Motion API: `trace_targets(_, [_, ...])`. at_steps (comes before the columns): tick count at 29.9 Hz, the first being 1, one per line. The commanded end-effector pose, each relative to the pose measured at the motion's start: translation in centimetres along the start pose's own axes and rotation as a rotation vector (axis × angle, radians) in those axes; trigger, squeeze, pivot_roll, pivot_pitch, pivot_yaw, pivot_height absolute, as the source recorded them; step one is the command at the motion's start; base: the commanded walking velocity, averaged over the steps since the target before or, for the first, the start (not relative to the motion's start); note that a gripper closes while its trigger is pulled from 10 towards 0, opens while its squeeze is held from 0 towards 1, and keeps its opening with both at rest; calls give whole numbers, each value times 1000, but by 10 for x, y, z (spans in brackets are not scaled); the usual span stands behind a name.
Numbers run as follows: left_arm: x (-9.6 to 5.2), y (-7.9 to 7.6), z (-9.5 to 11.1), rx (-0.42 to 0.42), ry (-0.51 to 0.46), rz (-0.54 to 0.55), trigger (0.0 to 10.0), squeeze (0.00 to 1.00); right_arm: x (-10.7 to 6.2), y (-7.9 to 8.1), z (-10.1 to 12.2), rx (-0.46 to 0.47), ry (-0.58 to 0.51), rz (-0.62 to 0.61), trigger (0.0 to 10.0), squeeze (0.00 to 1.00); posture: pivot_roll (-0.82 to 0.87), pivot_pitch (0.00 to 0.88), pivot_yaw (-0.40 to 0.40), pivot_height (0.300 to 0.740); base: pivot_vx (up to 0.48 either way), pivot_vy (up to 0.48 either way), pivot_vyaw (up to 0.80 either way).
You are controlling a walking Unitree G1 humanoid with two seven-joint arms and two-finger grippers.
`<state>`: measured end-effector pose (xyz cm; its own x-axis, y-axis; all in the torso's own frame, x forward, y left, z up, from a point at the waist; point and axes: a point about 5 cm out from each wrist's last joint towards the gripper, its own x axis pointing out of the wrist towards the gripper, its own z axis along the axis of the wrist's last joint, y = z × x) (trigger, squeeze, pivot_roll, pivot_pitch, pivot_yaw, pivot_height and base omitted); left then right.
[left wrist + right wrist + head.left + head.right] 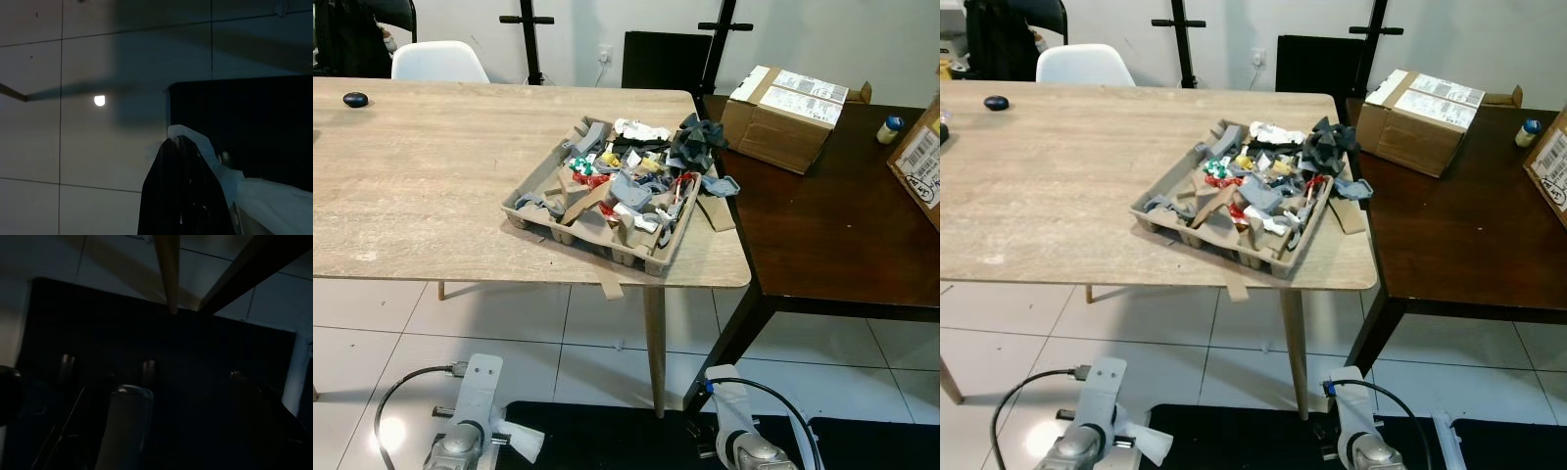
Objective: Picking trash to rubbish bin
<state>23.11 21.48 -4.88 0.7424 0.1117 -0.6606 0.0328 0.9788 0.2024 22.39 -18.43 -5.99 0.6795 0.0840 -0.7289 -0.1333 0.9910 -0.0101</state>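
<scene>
Left gripper (183,147) jaws together on white plastic; loose light scraps (626,186) fill tray (533,181) at table's (411,196) front right corner

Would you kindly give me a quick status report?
Both arms hang low, idle. Left end effector shut on white plastic. Tray of trash untouched on table. Box beside it.

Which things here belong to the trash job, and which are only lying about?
For the job:
- cardboard tray piled with trash scraps
- loose cardboard strip beside the tray
- left pincer, holding white plastic

Just lying about:
- cardboard box on the dark table
- black mouse
- white chair
- small bottle
</scene>
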Motion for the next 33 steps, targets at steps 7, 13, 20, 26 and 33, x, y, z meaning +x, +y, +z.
trace_targets(7, [-1,-3,-4,-7,2,-2,10000,0,-1,0,-6,-4,26,3,10000,0,139,114,7,740,0,0,0])
trace_targets(13, [-2,-4,-7,-8,13,0,10000,0,-1,0,-7,-5,28,4,10000,0,139,115,6,740,0,0,0])
trace_targets(20, [-3,-3,-10,-8,26,1,10000,0,-1,0,-7,-20,29,12,10000,0,138,114,6,740,0,0,0])
trace_targets(26, [-3,-5,-11,-8,33,-2,10000,0,-1,0,-7,-16,30,4,10000,0,137,114,8,740,0,0,0])
trace_targets(33, [-4,-10,-14,-4,41,-8,10000,0,-1,2,-6,13,20,25,10000,0,138,114,11,740,0,0,0])
